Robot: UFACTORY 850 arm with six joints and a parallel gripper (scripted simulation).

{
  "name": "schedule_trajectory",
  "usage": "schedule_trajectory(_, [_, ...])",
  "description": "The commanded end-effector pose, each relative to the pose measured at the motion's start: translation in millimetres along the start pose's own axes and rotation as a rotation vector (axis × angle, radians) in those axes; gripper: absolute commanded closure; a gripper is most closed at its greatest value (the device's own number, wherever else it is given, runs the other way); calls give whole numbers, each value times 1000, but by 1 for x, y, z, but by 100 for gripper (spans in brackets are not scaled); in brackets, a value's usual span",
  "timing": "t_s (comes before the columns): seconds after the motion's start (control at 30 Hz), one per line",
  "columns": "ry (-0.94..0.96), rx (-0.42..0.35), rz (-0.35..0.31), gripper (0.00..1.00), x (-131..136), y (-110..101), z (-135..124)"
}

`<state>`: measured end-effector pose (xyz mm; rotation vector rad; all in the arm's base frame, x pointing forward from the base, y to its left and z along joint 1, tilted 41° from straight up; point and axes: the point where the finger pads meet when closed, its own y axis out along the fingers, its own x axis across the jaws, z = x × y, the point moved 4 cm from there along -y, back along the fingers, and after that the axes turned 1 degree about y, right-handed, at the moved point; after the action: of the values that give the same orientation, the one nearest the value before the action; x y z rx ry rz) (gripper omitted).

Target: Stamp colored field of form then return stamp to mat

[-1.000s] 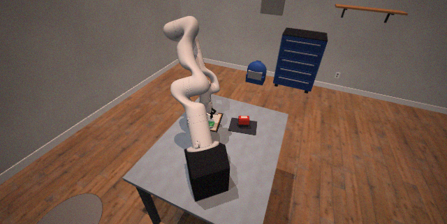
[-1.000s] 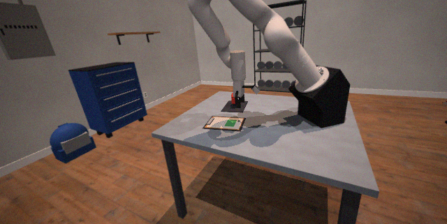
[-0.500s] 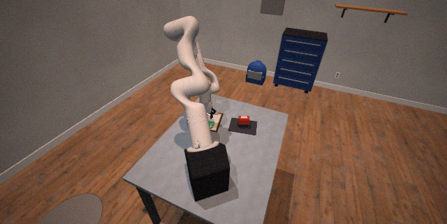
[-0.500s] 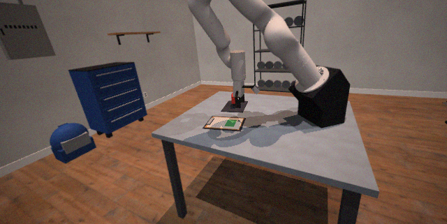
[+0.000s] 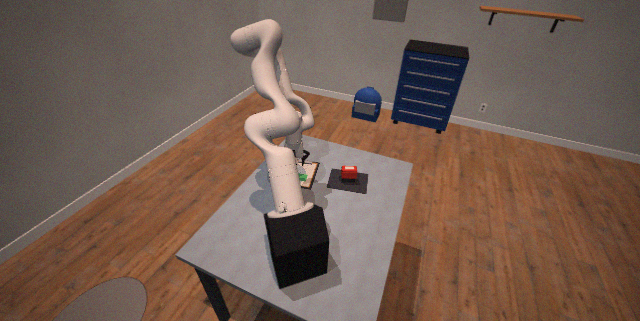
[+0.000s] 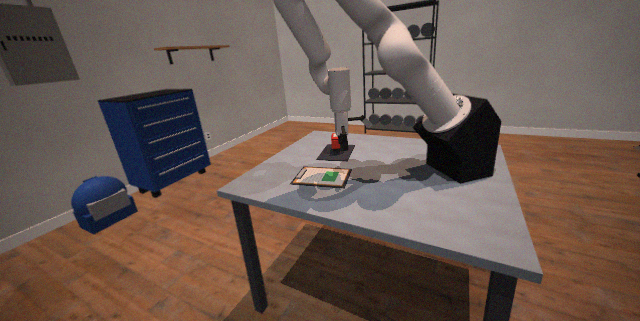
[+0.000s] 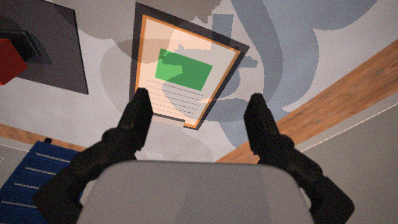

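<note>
The red stamp [image 5: 349, 172] stands upright on the dark mat [image 5: 348, 184], apart from my fingers. It also shows in the exterior view [image 6: 335, 141] and at the left edge of the wrist view [image 7: 10, 60]. The form [image 7: 182, 75] lies on a clipboard beside the mat, and its green field [image 7: 183, 69] is plain green. The form also shows in the exterior view [image 6: 322, 176]. My gripper [image 7: 199, 102] is open and empty. It hangs above the table over the form's lined end, to one side of the stamp. In the top view the arm hides part of the form [image 5: 309, 175].
The arm's black base [image 5: 297, 243] stands on the grey table toward its front edge. A table edge with wooden floor beyond runs close past the form [image 7: 320, 115]. A blue drawer cabinet [image 5: 430, 85] and a blue bin [image 5: 366, 103] stand on the floor, away from the table.
</note>
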<state>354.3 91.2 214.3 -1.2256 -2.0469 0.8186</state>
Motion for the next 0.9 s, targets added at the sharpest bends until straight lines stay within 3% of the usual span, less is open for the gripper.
schedule_trajectory(0.0, [-279,-5,-3,0,2,-20,-1])
schedule_trajectory(0.1, [-339,-5,-3,0,2,-25,-1])
schedule_trajectory(0.13, [-515,-5,-2,0,2,-29,-1])
schedule_trajectory(0.4, [-934,6,10,0,0,-55,2])
schedule_trajectory(0.6, [-1296,16,15,0,0,-59,2])
schedule_trajectory(0.67, [-1296,16,15,0,0,-59,2])
schedule_trajectory(0.7, [-1467,13,17,0,0,-59,2])
schedule_trajectory(0.77, [-1485,11,18,0,-1,-59,2])
schedule_trajectory(0.8, [-1485,11,18,10,-1,-59,2])
schedule_trajectory(0.87, [-1485,11,18,10,-1,-59,2])
